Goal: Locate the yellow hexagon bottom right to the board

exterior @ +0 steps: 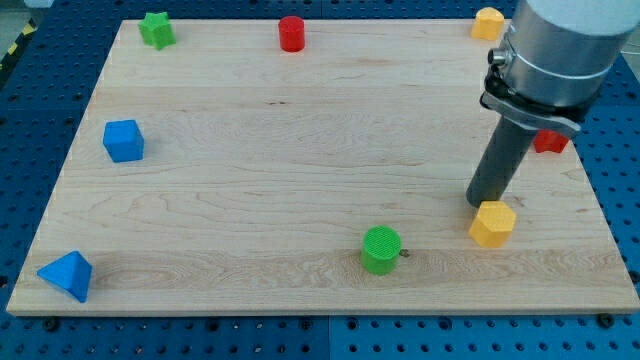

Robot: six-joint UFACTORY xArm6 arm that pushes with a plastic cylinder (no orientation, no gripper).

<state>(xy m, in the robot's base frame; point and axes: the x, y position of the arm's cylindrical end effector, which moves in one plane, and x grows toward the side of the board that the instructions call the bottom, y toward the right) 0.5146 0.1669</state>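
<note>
A yellow hexagon (493,223) lies on the wooden board (300,200) towards the view's bottom right. My tip (484,203) stands just above the hexagon, at its top-left edge, touching it or nearly so. The dark rod rises from there up to the grey arm body (560,50) at the view's top right. A second yellow block (487,22) sits at the board's top edge, partly beside the arm body.
A green cylinder (381,249) lies left of the hexagon. A red block (550,141) is partly hidden behind the rod at the right. A red cylinder (291,33), green star (156,29), blue cube (123,140) and blue triangle-like block (67,275) lie elsewhere.
</note>
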